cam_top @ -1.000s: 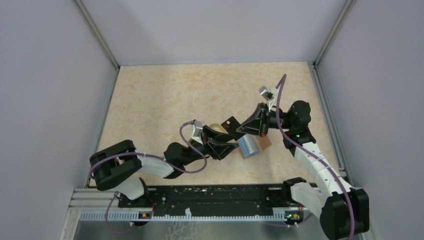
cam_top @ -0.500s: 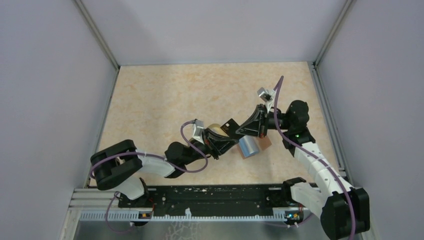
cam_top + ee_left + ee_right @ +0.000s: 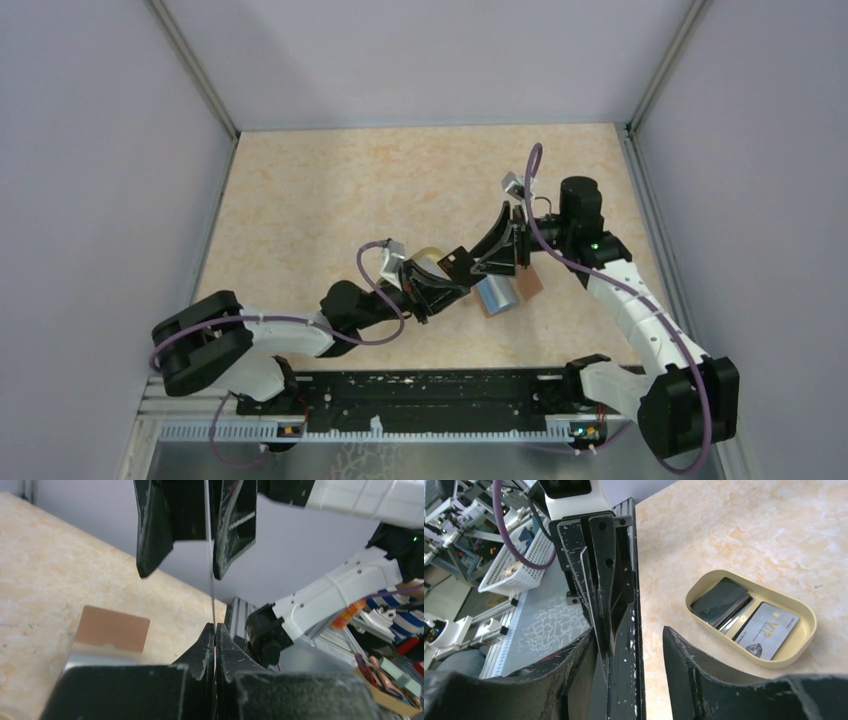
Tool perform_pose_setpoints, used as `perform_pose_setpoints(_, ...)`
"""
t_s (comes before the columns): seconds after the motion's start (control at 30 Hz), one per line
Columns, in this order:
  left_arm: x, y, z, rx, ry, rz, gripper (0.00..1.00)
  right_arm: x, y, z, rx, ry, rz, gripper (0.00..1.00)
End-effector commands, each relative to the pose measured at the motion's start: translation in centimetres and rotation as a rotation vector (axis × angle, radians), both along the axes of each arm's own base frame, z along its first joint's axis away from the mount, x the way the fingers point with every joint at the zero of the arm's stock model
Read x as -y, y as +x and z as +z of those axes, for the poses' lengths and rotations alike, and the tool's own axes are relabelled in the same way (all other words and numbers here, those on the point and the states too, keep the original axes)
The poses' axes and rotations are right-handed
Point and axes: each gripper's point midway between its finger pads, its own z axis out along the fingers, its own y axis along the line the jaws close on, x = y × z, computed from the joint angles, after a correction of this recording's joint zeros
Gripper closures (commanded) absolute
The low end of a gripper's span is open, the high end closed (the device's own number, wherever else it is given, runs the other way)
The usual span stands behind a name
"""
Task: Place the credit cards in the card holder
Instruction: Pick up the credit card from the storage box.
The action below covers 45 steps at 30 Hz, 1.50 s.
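White-edged credit card (image 3: 212, 590) stands pinched in the left gripper (image 3: 215, 629).

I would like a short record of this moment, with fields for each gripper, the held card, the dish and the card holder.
left gripper: shut on a credit card
credit card: seen edge-on, upright, above the table
right gripper: open, its fingers on either side of the card's upper part
dish: on the table, holds a dark card and a light VIP card
card holder: lies on the table, light blue inside showing, held by neither gripper
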Motion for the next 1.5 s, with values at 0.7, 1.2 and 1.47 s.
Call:
perform_pose_setpoints(0.7, 0.7, -0.4, -4.4, -0.145, 0.325, -0.195, 1.00, 0.3, -1.0, -0.3, 0.114, -0.035, 0.057, 0.57)
perform_pose_setpoints(1.2, 0.5, 0.2, -5.3, -0.173, 0.381, -0.244, 1.00, 0.3, -1.1, -0.1, 0.123, -0.048, 0.067, 0.78)
perform_pose_setpoints(1.47, 0.9, 0.7, -5.7, -0.188, 0.423, -0.271, 1.00, 0.3, -0.6, 0.2, 0.131, -0.062, 0.051, 1.00)
